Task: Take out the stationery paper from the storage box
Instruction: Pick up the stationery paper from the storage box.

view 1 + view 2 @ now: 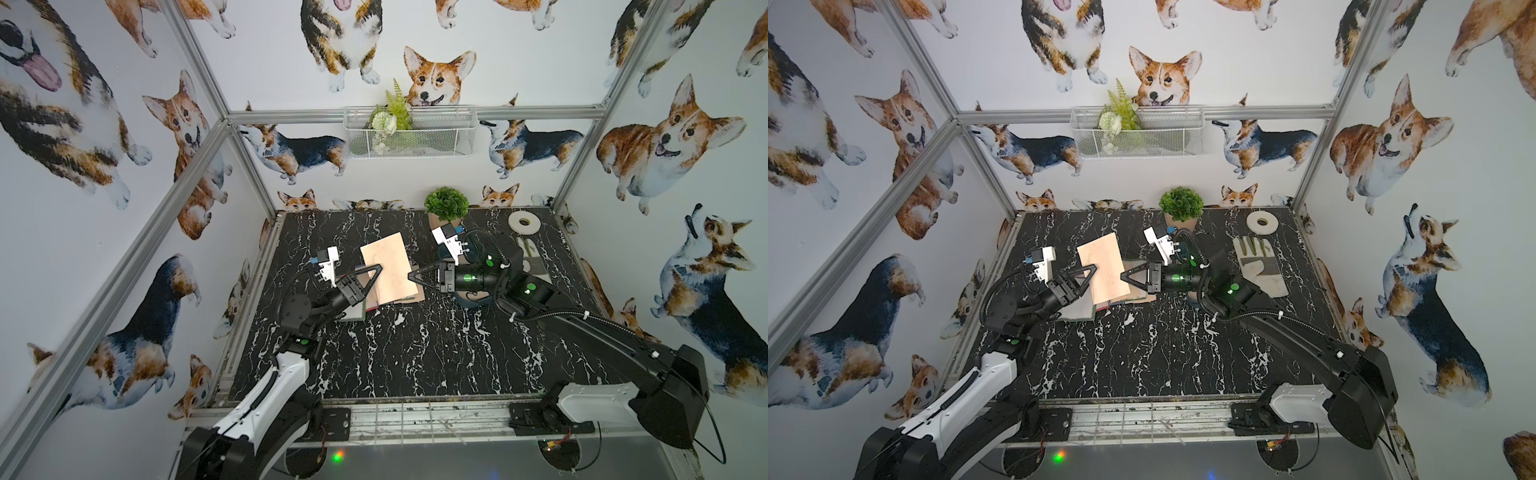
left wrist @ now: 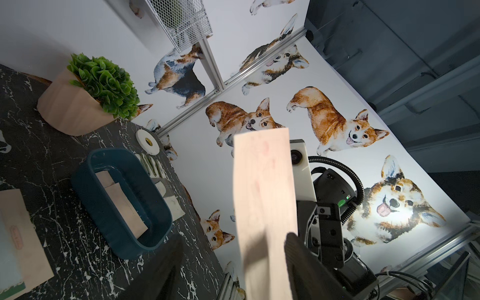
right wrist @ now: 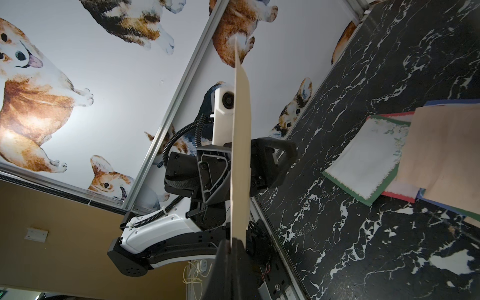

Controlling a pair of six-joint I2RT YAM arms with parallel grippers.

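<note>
The right gripper (image 1: 409,276) is pinching one edge of a peach sheet (image 1: 390,268), holding it in the air beside the box (image 2: 89,193). The left gripper (image 1: 376,274) is straddling the opposite edge, fingers apart and not yet gripping. Letting go early risks dropping the sheet, and both pulling at once risks creasing it. More sheets (image 2: 122,205) are lying inside the box.

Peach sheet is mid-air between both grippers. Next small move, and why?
Probably close the left gripper on the peach sheet: its jaws straddle one edge with gaps showing, while the right gripper is shut on the opposite edge. Right should release only afterwards.
</note>
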